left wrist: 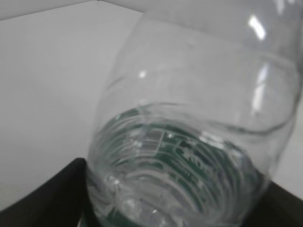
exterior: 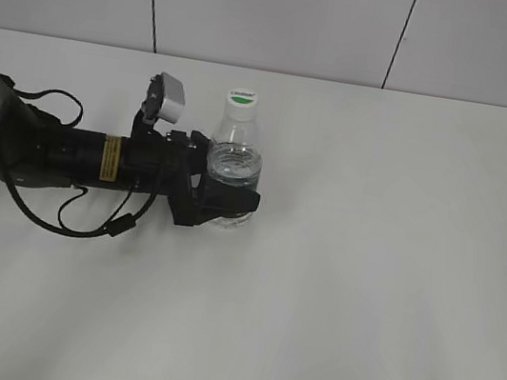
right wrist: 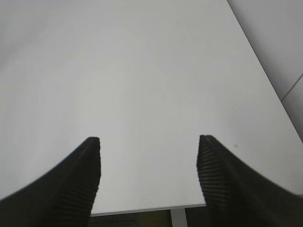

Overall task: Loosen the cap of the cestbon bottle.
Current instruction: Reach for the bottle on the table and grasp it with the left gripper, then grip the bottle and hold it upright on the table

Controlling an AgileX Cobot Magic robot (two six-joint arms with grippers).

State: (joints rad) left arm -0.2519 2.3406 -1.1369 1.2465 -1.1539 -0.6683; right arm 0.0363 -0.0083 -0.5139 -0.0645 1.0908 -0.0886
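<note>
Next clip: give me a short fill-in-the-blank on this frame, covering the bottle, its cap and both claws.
1. The cestbon bottle stands upright with its white cap still ____ the neck.
2. The claw around the bottle's lower body belongs to the ____ arm.
3. The right claw hangs open over bare ____.
4. The mark on top of the cap is ____ in colour.

Missing words: on; left; table; green
</note>
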